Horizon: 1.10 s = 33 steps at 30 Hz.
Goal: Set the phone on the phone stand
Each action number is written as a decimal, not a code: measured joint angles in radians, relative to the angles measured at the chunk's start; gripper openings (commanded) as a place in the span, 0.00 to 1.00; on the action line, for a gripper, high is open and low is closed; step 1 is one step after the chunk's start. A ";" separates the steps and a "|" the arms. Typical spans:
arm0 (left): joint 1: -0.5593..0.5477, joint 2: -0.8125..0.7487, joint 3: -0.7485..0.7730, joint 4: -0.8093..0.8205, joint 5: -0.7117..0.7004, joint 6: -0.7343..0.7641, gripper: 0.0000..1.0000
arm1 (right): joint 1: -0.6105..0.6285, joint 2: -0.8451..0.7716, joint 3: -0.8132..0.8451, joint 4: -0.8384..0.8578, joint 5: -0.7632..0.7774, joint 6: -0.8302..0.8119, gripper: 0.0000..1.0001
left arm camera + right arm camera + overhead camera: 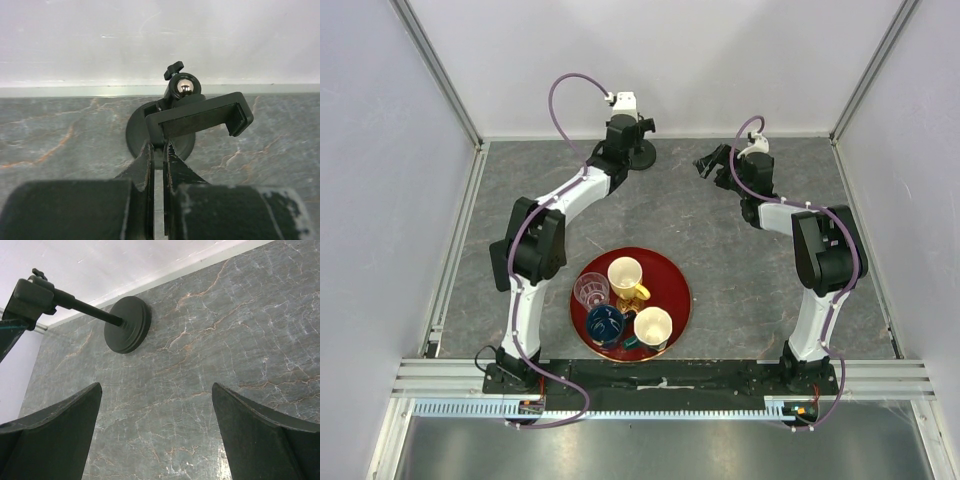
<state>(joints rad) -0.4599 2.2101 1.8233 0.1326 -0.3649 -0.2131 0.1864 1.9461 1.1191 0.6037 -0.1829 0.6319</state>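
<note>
Item 1: stand [642, 155], black, disc base on the grey marbled surface [730, 265] at its far edge, against the back wall; the clamp head [200, 117] on top is tilted.
Item 2: left fingers [142, 167], narrow, closed on the clamp head's lower edge.
Item 3: right fingers [60, 432], spread wide, holding nothing, hanging above bare surface to the right of the stand and well apart from it.
Item 4: red round tray [672, 272], near edge, carrying 4 cups: cream mug [625, 275], clear glass [591, 290], blue cup [607, 325], cream cup [652, 325].
</note>
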 measured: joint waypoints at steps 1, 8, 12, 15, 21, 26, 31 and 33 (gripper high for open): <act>-0.010 -0.011 -0.018 0.013 -0.018 0.039 0.02 | 0.000 0.000 0.001 0.000 0.000 0.000 0.98; -0.050 -0.070 -0.155 0.144 -0.071 0.240 0.02 | 0.005 0.000 0.003 -0.019 0.006 -0.020 0.98; -0.050 -0.089 -0.174 0.144 -0.061 0.275 0.02 | 0.013 0.000 0.010 -0.039 0.010 -0.040 0.98; -0.045 -0.113 -0.175 0.091 -0.032 0.266 0.02 | 0.016 0.000 0.013 -0.046 0.019 -0.053 0.98; -0.028 -0.201 -0.177 -0.094 0.057 0.180 0.02 | 0.020 0.000 0.013 -0.056 0.028 -0.064 0.98; -0.028 -0.257 -0.177 -0.208 0.172 0.087 0.02 | 0.020 0.000 0.013 -0.059 0.032 -0.072 0.98; -0.056 -0.280 -0.181 -0.264 0.248 0.032 0.02 | 0.020 -0.004 0.013 -0.070 0.038 -0.100 0.98; -0.080 -0.307 -0.224 -0.248 0.258 0.023 0.02 | 0.020 -0.011 0.013 -0.085 0.044 -0.113 0.98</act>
<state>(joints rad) -0.5396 1.9030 1.5993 -0.1158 -0.1070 -0.1905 0.2062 1.9347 1.1320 0.5190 -0.1390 0.5186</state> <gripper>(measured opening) 0.052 0.982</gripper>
